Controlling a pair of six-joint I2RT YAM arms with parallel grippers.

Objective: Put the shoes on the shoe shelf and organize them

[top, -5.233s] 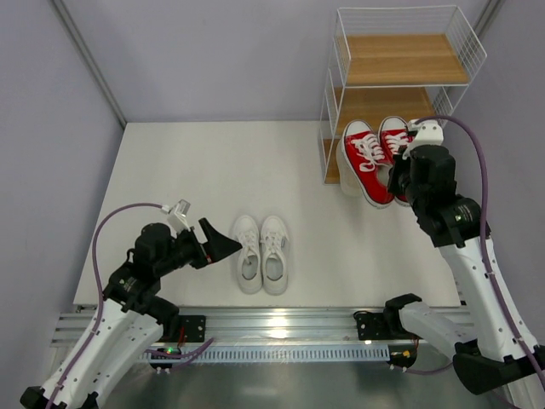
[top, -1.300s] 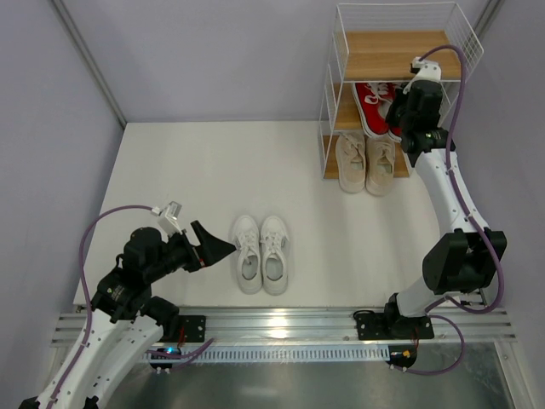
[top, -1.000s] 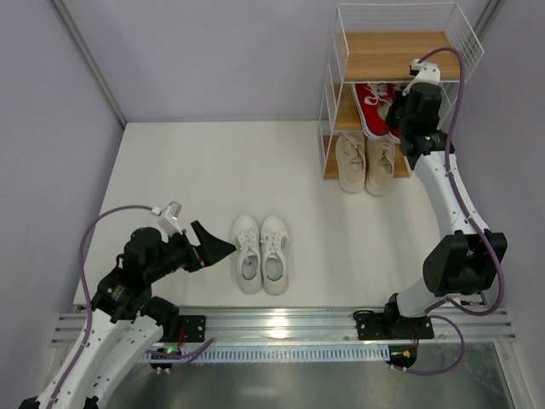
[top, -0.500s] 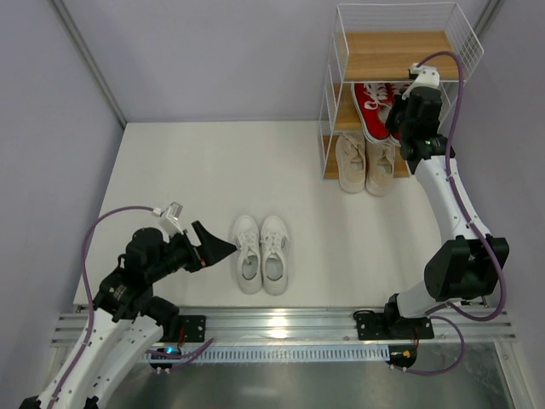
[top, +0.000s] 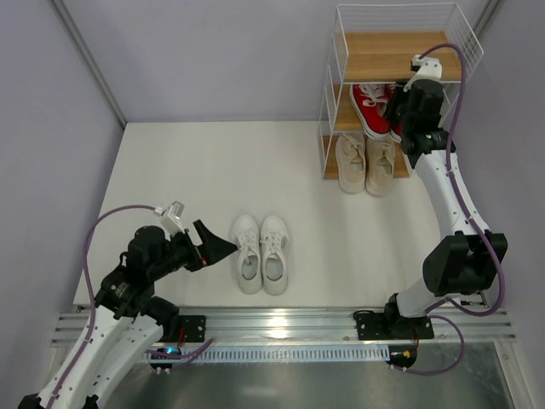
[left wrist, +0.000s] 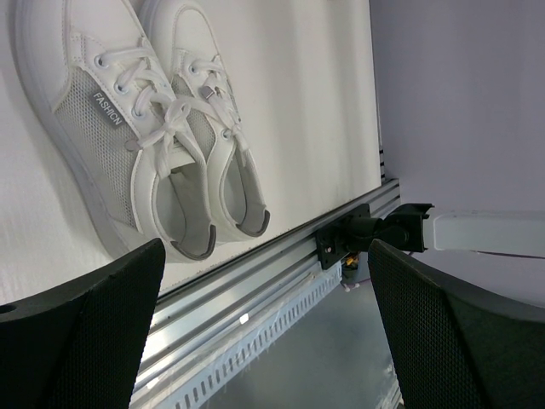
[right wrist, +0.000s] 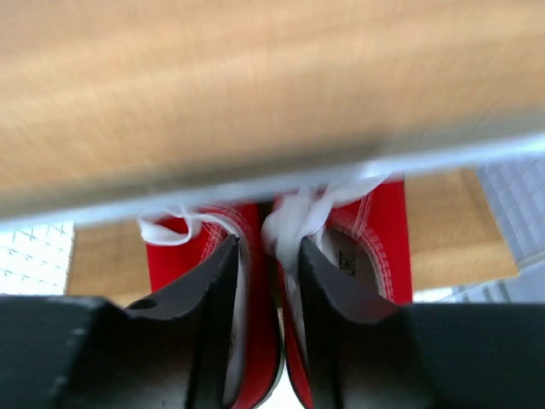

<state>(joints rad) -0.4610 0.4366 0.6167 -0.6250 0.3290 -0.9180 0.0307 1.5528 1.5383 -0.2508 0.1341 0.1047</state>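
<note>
The shoe shelf (top: pixel 400 56) stands at the back right. The red shoes (top: pixel 372 106) sit on its middle board, toes inward, under the top board (right wrist: pixel 255 85). My right gripper (top: pixel 397 109) reaches in from the front. In the right wrist view the gripper (right wrist: pixel 268 285) has one finger inside each red shoe (right wrist: pixel 385 230), opening at their adjoining inner sides. The beige shoes (top: pixel 364 162) lie on the bottom board. The white shoes (top: pixel 261 253) stand side by side on the table. My left gripper (top: pixel 223 247) hovers open just left of them; they also show in the left wrist view (left wrist: pixel 162 145).
An aluminium rail (top: pixel 281 328) runs along the near table edge, with the right arm's base (left wrist: pixel 400 234) on it. Grey walls close the back and sides. The shelf's wire mesh sides (top: pixel 467 38) flank the right gripper.
About five seconds ago the right gripper held the red shoes low before the shelf, hiding the beige pair. Now they sit on the middle board. The left arm has hardly moved.
</note>
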